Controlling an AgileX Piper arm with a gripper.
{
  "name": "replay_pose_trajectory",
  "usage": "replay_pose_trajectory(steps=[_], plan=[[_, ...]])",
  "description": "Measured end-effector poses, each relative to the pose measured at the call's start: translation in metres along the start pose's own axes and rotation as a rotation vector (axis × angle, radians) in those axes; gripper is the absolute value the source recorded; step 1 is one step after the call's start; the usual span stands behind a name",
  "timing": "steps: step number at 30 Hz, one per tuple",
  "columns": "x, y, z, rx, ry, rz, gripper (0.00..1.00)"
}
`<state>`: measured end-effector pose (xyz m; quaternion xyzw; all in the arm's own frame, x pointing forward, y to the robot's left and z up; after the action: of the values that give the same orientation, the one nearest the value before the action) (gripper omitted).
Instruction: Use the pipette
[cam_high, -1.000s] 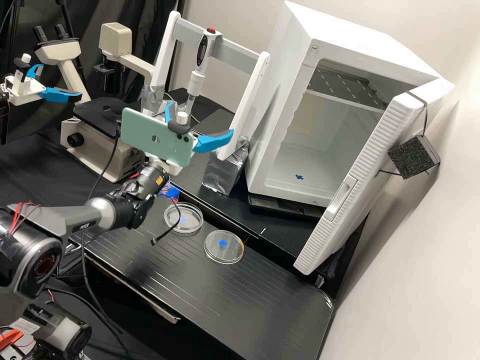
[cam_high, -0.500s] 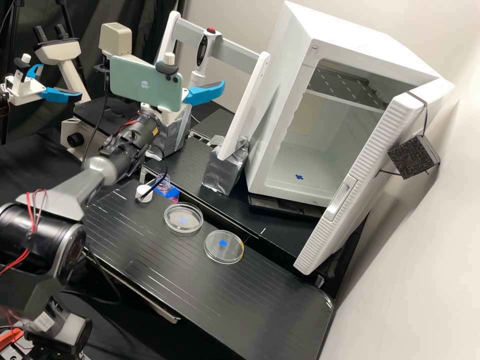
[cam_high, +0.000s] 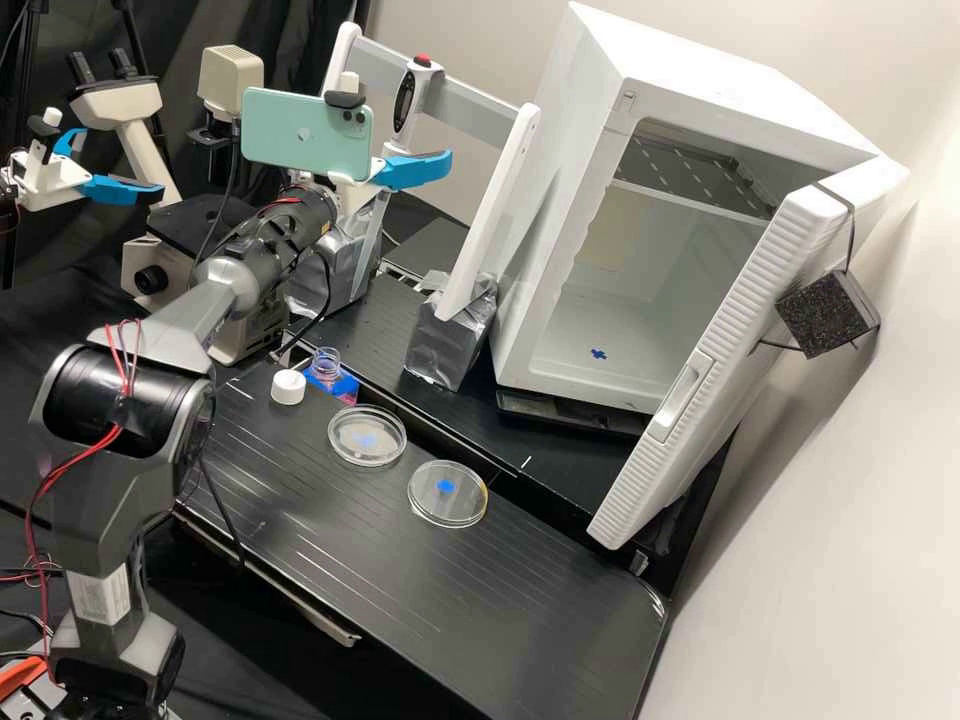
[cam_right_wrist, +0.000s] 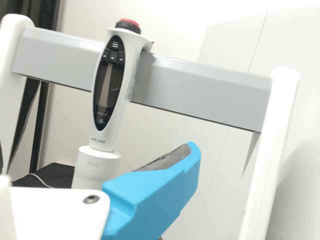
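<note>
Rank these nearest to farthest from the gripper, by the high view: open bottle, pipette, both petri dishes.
1. Pipette, up on the stand's crossbar.
2. Open bottle, beside the white cap.
3. Petri dish nearer the bottle, middle of the row.
4. Other petri dish, at the row's far end from the bottle.

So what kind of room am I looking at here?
Probably a biology laboratory: a pipette hangs on a rack, two clear round dishes lie on the black bench, and a microscope stands behind.
</note>
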<state>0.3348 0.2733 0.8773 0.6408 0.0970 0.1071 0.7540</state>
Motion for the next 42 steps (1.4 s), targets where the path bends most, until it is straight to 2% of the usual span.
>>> replay_pose_trajectory(steps=[3,10,11,19,28,42], plan=[[0.006,-0.001,0.001,-0.018,-0.006,-0.008,1.00],[0.017,-0.001,0.000,-0.023,-0.013,-0.012,1.00],[0.018,-0.002,0.000,-0.023,-0.014,-0.014,0.00],[0.024,-0.010,0.005,-0.027,-0.025,-0.054,0.00],[0.027,-0.004,0.010,-0.023,-0.036,-0.040,0.00],[0.030,-0.010,0.014,-0.022,-0.046,-0.053,0.00]])
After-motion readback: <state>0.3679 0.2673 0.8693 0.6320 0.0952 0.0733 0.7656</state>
